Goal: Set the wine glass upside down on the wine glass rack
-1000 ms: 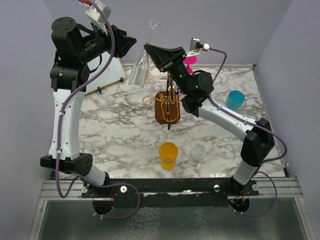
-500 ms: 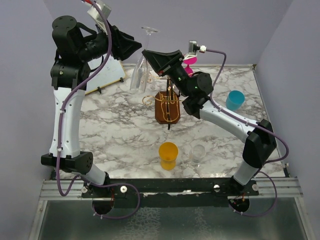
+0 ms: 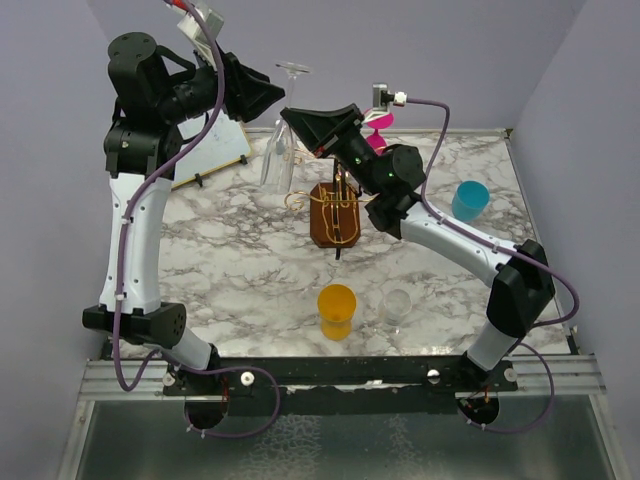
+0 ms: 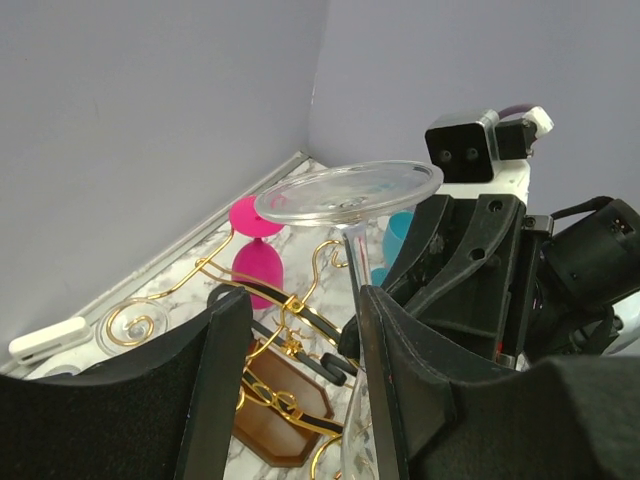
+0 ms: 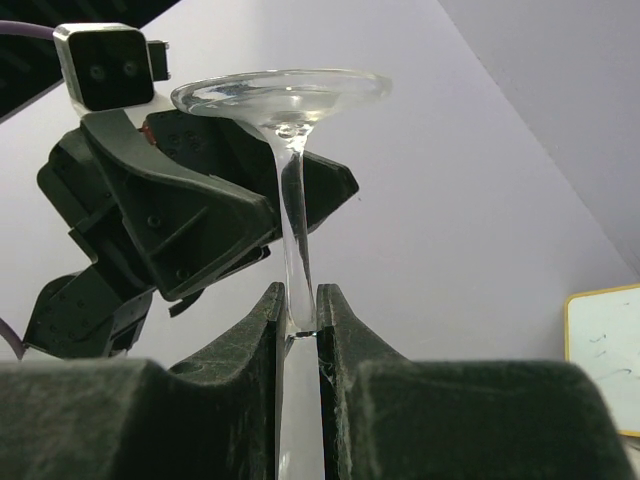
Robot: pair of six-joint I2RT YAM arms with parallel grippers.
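Note:
The clear wine glass (image 3: 279,160) hangs foot up, bowl down, above the table to the left of the wine glass rack (image 3: 338,205), a gold wire stand on a brown block base. My right gripper (image 3: 292,113) is shut on the glass's stem, seen clamped between its fingers in the right wrist view (image 5: 297,297). My left gripper (image 3: 266,96) is open, its fingers either side of the stem just under the foot (image 4: 348,193); the stem lies close to the right finger (image 4: 400,340). The rack's scroll arms (image 4: 262,300) show below.
A pink glass (image 3: 379,128) stands behind the rack. A blue cup (image 3: 469,200) is at the right, an orange cup (image 3: 336,310) and a small clear glass (image 3: 398,305) at the front. A whiteboard (image 3: 215,148) lies at the back left.
The wine glass has swung from a lean to nearly upright and sunk a little. Both grippers shifted with it near the stem.

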